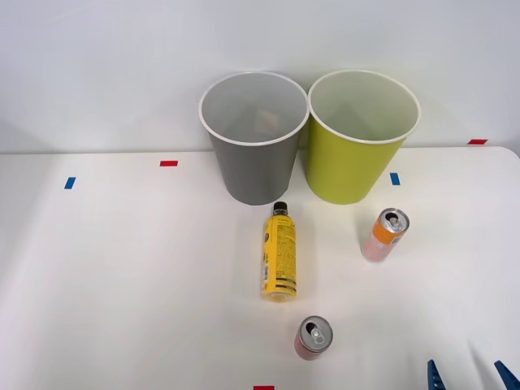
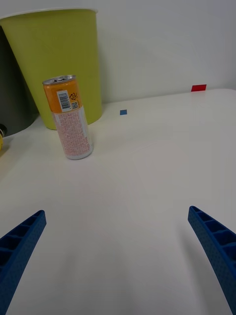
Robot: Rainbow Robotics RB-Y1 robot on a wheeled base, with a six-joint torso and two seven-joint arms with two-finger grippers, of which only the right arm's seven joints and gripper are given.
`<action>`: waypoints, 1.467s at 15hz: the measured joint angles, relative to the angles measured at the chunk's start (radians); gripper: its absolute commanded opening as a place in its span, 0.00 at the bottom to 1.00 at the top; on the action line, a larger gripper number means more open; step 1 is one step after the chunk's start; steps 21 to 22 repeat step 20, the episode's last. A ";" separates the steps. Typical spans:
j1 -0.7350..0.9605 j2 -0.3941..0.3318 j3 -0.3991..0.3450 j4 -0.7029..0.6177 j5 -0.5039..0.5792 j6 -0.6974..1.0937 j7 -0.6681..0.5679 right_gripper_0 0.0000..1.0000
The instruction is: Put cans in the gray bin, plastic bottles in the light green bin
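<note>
On the white table [image 1: 122,268], a small blue tape mark [image 1: 70,183] and a red tape mark [image 1: 168,163] are seen near the far edge on the left side. The gray bin [image 1: 253,138] is placed upright at the far edge, about the middle, and the light green bin [image 1: 360,135] is placed just beside it on the right, their rims almost touching. In front of the gray bin, the yellow bottle [image 1: 279,254] is laid on its side, its black cap turned toward the bins. Nearer to the front edge, the short reddish-pink can [image 1: 313,337] is stood upright. In front of the light green bin, the slim orange-and-pale-pink can [image 1: 384,234] is stood upright, apart from the bin. At the front right corner, the right gripper [image 1: 472,375] is held wide open, and nothing is held between its blue ribbed fingers [image 2: 216,243].
</note>
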 measured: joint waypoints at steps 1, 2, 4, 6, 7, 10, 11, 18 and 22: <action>0.000 0.000 0.000 0.000 0.000 0.000 0.000 1.00; 0.000 0.000 0.000 0.000 0.000 0.000 0.000 1.00; 0.000 0.000 0.000 0.000 0.000 0.000 0.000 1.00; 0.000 0.000 0.000 0.000 0.000 0.000 0.000 1.00; 0.000 0.000 0.000 0.000 0.000 0.000 0.000 1.00; 0.000 0.000 0.000 0.000 0.000 0.000 0.000 1.00; 0.000 0.000 0.000 0.000 0.000 0.000 0.000 1.00; 0.000 0.000 0.000 0.000 0.000 0.000 0.000 1.00; 0.000 0.000 0.000 0.000 0.000 0.000 0.000 1.00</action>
